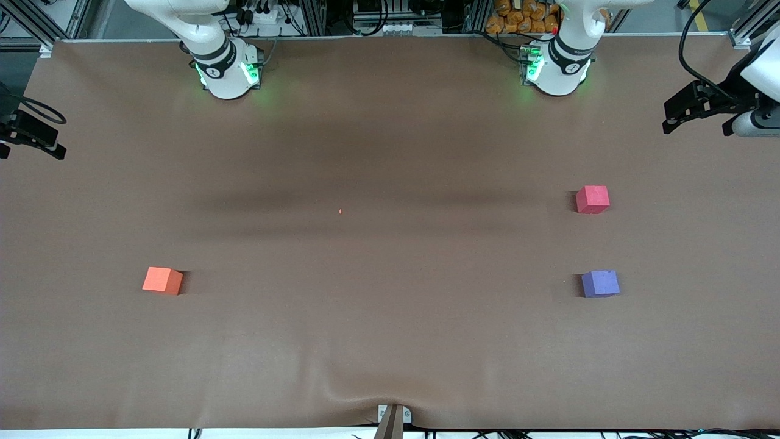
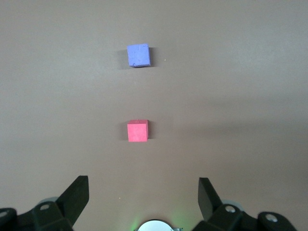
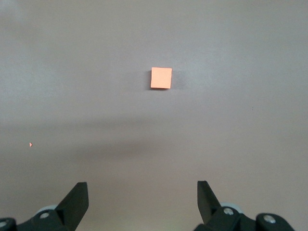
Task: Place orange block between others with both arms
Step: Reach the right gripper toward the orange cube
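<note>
while both arms wait with jaws apart, a tiny orange speck [image 1: 340, 211] lies between orange block [image 1: 162, 280] and red-pink cube [image 1: 592, 199].

Three matte cubes sit on the plain brown table cover [image 1: 390, 341] — an orange block [image 1: 162, 280], a red-pink cube [image 1: 592, 199], a purple cube [image 1: 600, 283]. White arms carry black joint bands — their bases [image 1: 228, 73] glow green.
</note>
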Motion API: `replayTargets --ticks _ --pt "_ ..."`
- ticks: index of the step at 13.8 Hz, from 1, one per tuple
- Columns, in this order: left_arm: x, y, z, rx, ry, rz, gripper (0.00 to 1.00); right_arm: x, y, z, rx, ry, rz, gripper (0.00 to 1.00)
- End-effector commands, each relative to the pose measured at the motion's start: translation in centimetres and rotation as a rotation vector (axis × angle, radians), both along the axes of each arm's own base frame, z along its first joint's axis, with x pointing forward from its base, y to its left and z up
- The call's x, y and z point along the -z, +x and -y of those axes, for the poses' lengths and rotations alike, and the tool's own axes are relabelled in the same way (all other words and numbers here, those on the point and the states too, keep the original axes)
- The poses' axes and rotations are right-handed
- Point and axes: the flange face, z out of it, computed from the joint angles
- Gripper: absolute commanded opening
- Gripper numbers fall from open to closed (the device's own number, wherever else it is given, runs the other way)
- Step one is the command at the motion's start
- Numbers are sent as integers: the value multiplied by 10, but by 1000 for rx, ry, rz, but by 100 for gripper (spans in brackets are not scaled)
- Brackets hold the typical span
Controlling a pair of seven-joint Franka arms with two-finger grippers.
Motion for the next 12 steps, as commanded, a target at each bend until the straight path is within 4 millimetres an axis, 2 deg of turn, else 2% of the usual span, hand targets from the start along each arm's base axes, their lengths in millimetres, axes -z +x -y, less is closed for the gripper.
replayTargets --ticks 1,5,7,9,10,11,12 --pt "-6 2 -3 12 16 -3 100 -3 1 -1 -12 -2 -5 100" --pt "-3 2 -4 10 25 -18 100 -2 2 -9 -29 -4 -6 100" --pt "1 5 -5 10 25 -26 100 20 18 -18 -46 2 -42 100" --pt "2 5 -5 12 25 -27 100 28 24 -21 -52 -4 -52 100" --pt "4 4 -5 11 24 -34 100 48 34 -15 -43 -7 -86 100" --pt "4 4 -4 8 25 -36 100 57 39 -12 -37 -6 -98 100" --pt "4 3 -4 6 25 -38 100 57 40 -11 -32 -12 -91 100"
